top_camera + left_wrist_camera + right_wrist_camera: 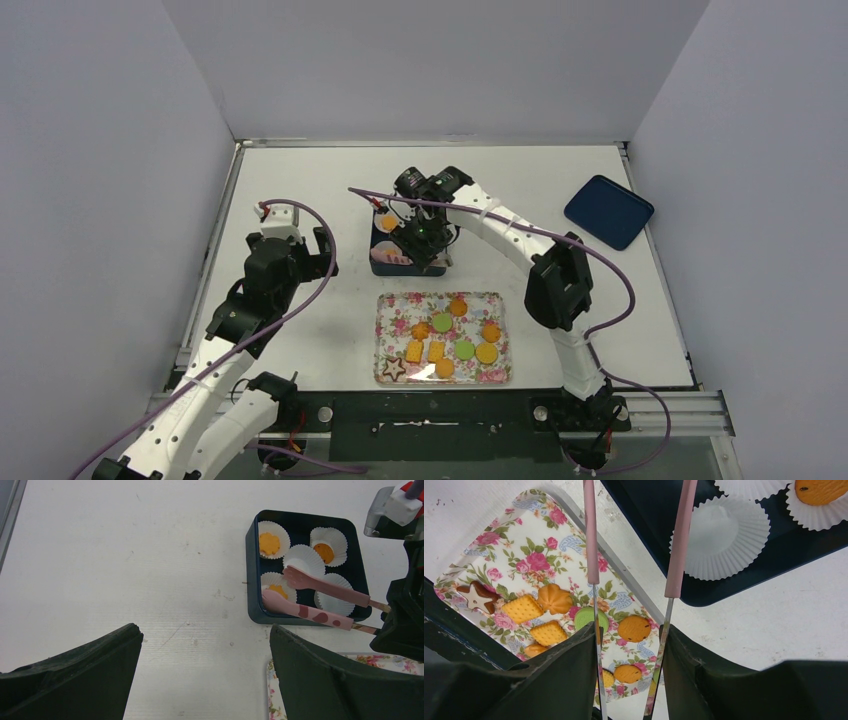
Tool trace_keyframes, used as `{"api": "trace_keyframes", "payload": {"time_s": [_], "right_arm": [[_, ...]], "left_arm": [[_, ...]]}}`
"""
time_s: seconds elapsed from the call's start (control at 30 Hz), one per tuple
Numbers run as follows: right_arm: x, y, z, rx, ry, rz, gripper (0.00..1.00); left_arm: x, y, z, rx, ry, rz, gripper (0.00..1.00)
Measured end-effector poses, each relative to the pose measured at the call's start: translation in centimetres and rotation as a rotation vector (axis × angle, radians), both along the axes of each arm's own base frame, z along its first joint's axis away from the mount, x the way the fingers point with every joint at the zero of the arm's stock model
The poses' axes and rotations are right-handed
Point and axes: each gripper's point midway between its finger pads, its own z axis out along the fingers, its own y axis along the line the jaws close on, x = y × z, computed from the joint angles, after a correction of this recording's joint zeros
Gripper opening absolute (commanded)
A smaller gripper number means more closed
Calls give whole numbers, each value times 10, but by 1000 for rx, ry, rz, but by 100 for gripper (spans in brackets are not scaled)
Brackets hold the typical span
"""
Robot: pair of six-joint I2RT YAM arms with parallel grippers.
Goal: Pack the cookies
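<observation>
Visibly, right end effector [630,635] clamps pink tongs [325,586] crossing the box [252,580] rim; left end effector [205,630] hangs open.

White table [520,175] — scuffed, evenly lit. Plain pale grey walls [420,60] on three sides — metal rail [660,405] at near edge.

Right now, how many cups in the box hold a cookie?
3, in the left wrist view: top-left cup, top-right cup, bottom-left cup, partly under the tongs. The middle cup and bottom-right cup look empty.
</observation>
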Motion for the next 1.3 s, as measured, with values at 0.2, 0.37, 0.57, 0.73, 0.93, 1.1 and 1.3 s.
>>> {"api": "trace_keyframes", "payload": {"time_s": [0.2,0.37,0.57,0.73,0.93,1.1,1.3], "right_arm": [[-4,2,2,-4,-12,11,41],[-17,-8,14,-2,-28,3,40],[-39,-23,40,24,-67,-14,40],[-61,-38,49,27,-78,-36,40],[-91,-58,47,3,-60,-76,40],[-118,-68,48,-3,-55,-94,40],[-142,-81,50,-5,-39,-141,40]], "left_arm": [[0,0,0,0,-1,0,97],[0,0,1,-2,-3,-1,97],[0,0,4,-7,-14,-3,97],[-1,0,7,-13,-25,-4,97],[-1,-1,10,-19,-36,-8,97],[-1,-1,10,-22,-38,-11,97],[-2,-4,10,-28,-36,-24,97]]}}
